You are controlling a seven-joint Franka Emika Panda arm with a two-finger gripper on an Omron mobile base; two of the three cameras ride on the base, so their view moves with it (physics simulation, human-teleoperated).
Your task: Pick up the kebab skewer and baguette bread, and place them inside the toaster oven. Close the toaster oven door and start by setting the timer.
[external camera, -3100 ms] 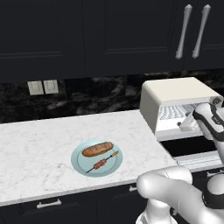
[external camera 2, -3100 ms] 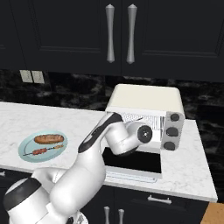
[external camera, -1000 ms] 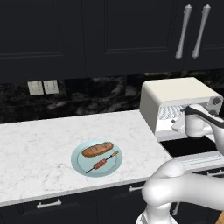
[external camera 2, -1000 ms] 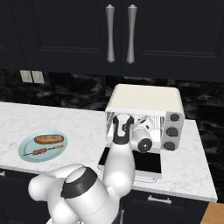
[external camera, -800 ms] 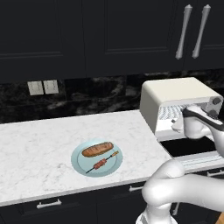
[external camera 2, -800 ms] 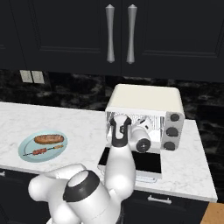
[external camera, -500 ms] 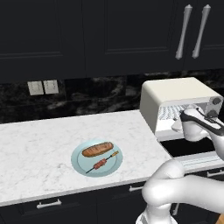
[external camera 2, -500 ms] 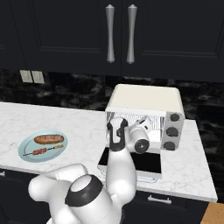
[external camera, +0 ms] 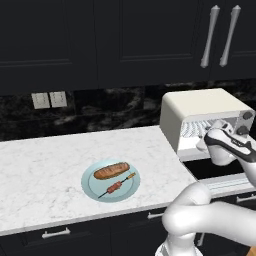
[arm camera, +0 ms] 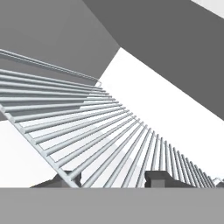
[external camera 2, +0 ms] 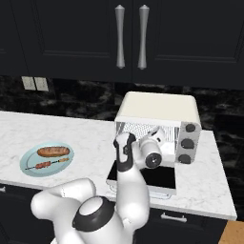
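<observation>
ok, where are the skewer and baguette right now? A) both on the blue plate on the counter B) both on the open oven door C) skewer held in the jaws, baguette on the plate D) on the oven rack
A. The baguette bread and kebab skewer lie side by side on the blue plate, while the gripper is at the toaster oven, facing its bare wire rack.

pincer (arm camera: 113, 178) tips cropped, grip state unclear
</observation>
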